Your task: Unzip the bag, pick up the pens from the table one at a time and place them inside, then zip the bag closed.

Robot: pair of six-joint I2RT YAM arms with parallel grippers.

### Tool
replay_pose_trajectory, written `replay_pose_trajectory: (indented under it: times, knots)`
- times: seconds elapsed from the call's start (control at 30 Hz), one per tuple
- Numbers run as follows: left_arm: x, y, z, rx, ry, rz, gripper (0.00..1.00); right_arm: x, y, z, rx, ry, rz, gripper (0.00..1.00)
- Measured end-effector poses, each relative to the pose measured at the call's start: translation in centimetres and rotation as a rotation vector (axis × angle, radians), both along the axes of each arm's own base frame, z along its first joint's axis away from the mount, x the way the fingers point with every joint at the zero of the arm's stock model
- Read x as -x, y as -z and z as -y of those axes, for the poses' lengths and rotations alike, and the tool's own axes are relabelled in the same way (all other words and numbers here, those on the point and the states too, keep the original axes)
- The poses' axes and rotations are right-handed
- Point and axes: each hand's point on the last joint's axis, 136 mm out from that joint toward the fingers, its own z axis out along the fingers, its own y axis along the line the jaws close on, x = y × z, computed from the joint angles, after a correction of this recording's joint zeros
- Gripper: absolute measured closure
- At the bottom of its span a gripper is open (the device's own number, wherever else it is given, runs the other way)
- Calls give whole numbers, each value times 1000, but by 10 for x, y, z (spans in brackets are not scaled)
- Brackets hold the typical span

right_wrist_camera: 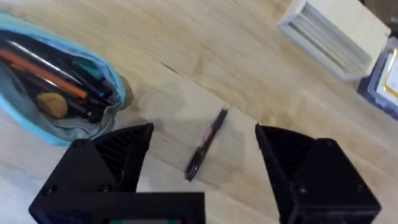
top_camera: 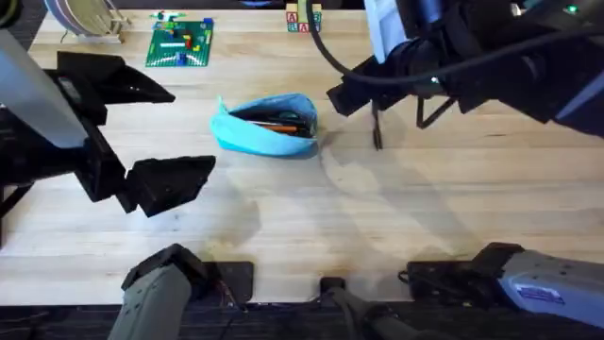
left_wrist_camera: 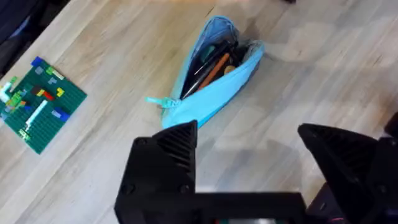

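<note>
The light-blue bag (top_camera: 267, 126) lies unzipped on the table (top_camera: 377, 217), mouth gaping. Inside it I see an orange pen (left_wrist_camera: 214, 67) and other dark pens. One black pen (right_wrist_camera: 206, 144) lies on the wood to the right of the bag (right_wrist_camera: 59, 81). My right gripper (right_wrist_camera: 204, 132) hovers open above this pen, a finger on each side, not touching it. In the overhead view the black pen (top_camera: 377, 129) shows just under the right gripper (top_camera: 387, 104). My left gripper (top_camera: 189, 130) is open and empty to the left of the bag (left_wrist_camera: 211, 81), short of its zipper tab (left_wrist_camera: 157, 101).
A green brick plate (top_camera: 179, 43) lies at the back left, beside a rack (top_camera: 85, 19). Small toy blocks (top_camera: 304, 17) stand at the back centre. A white slatted holder (right_wrist_camera: 329, 34) sits beyond the pen.
</note>
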Motion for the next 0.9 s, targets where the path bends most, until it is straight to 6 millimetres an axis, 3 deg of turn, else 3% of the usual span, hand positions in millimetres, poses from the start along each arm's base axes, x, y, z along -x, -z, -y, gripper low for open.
replay_pose_trajectory:
  times: [0.5,0.67,0.9]
  knots:
    - [0,0,0,0,0,0,8,-9,20,76,-120,305,-149,5]
    - [0,0,0,0,0,0,7,-11,28,79,-160,323,-192,5]
    - [1,0,0,2,0,-4,7,-13,57,73,-168,359,-281,5]
